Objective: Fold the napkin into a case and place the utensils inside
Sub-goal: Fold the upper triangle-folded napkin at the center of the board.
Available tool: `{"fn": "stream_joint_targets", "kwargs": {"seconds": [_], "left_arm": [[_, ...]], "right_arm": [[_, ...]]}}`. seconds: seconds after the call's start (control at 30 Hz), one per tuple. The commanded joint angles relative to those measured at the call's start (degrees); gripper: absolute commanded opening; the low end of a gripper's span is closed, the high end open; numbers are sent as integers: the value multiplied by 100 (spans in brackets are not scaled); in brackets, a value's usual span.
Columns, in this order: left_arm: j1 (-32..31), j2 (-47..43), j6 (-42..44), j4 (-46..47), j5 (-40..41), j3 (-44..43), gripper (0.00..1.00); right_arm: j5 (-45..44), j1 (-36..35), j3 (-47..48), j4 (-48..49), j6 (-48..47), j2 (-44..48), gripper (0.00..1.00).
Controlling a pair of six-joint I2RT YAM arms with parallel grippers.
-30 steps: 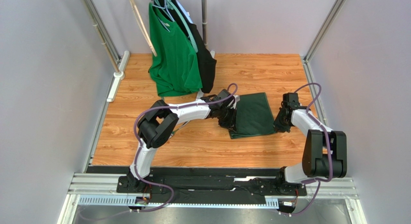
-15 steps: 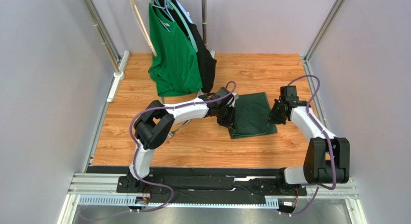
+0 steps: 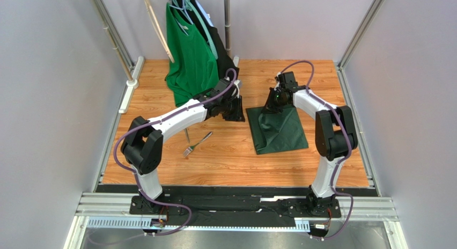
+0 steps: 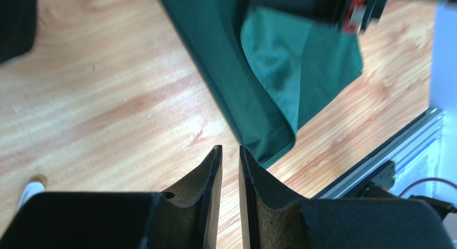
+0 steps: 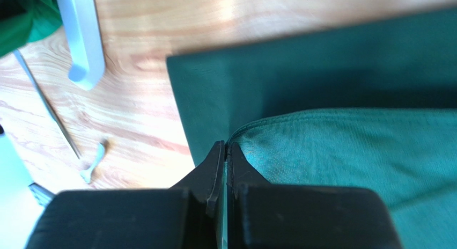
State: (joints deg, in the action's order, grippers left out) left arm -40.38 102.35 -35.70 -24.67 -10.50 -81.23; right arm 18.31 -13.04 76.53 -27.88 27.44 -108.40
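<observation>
right gripper (image 3: 275, 97) is pinched tight on the far edge of the napkin (image 3: 281, 132), holding a fold of it up off the table (image 3: 161, 160); the rest of the dark green cloth lies flat on its near side. left gripper (image 4: 230, 148) hangs near the napkin's left edge, jaws a narrow slit apart, nothing between them. wood-grain table, grey walls (image 3: 48, 109), metal rail (image 3: 107, 209) at the near edge. fork (image 3: 198, 143) lies on bare wood, nearer the bases than the left gripper, well apart from the right one. green shirt (image 3: 190, 61) hangs just beyond the left gripper.
</observation>
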Motion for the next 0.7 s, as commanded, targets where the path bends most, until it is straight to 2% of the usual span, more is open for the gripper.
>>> {"fn": "stream_joint_targets", "kwargs": {"seconds": [0.0,0.2,0.67], "left_arm": [[-75,-101,90,-74,14,186,26],[-75,5,107,-21,-22,213,26],[-84,207,64,129,-207,187,26]], "right_arm": [[375,-50,503,300,165,-304,0],[612,-94,801,450,332,-760,0],[780,-173,1285,371,332,-1175,0]]}}
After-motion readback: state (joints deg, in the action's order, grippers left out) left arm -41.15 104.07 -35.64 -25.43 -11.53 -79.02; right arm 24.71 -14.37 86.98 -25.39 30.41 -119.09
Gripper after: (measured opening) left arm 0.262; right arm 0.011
